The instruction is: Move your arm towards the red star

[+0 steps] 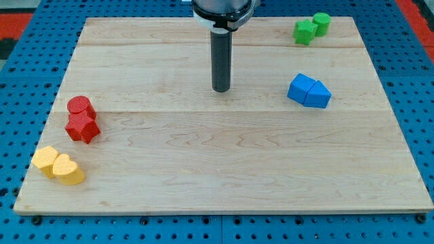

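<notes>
- My tip [220,89] is the bottom end of a straight dark rod, sitting on the wooden board [224,169] a bit above the middle, toward the view's top.
- No fingers or jaws on this arm, only the rod, so nothing is opened, closed or held; tip touches no block.
- Red star [83,127] lies near the board's left edge, about mid-height, well apart from my tip: down and far to the view's left of it.
- Red cylinder [79,106] sits just above the red star, touching it or nearly so; can't tell if there's a gap.
- Yellow pair in the lower left corner: yellow block [46,159], shape unclear, maybe hexagonal, and yellow heart [68,169] pressed against it on the view's right and a bit lower.
- Yellow pair is near the red star, below and slightly left of it, not touching.
- Blue pair at the view's right, roughly level with my tip: blue cube [300,89] and blue triangle [318,95] side by side, touching. Well apart from the tip.
- Green pair in the top right corner: green star and green cylinder [321,24], touching.
- Board rests on a blue pegboard surface [20,81] with rows of holes.
- Grey mount of the rod [224,10] is cut off by the view's top.
</notes>
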Controlling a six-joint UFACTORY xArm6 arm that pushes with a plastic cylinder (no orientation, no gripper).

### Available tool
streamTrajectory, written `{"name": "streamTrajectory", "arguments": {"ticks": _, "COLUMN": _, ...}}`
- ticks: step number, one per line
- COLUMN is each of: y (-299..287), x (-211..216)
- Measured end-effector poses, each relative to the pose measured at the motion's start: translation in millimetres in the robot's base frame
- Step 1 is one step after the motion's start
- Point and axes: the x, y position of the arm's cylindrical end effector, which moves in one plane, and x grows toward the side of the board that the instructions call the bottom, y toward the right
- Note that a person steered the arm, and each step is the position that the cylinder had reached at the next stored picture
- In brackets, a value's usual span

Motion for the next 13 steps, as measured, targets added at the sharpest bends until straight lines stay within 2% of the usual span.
{"name": "streamTrajectory", "arguments": {"ticks": 1, "y": 0.0, "x": 41.5}}
{"name": "streamTrajectory", "arguments": {"ticks": 3, "y": 0.4, "x": 152.5}}
{"name": "streamTrajectory", "arguments": {"ticks": 4, "y": 4.5, "x": 179.3}}
{"name": "streamTrajectory", "arguments": {"ticks": 7, "y": -1.6, "x": 186.4}}
{"name": "streamTrajectory", "arguments": {"ticks": 8, "y": -46.2, "x": 205.6}}
{"name": "streamTrajectory", "arguments": {"ticks": 10, "y": -85.2, "x": 124.7}}
{"name": "streamTrajectory", "arguments": {"ticks": 11, "y": -78.9, "x": 112.5}}
{"name": "streamTrajectory", "arguments": {"ticks": 12, "y": -91.8, "x": 37.4}}
{"name": "streamTrajectory", "arguments": {"ticks": 13, "y": -158.6, "x": -33.1}}
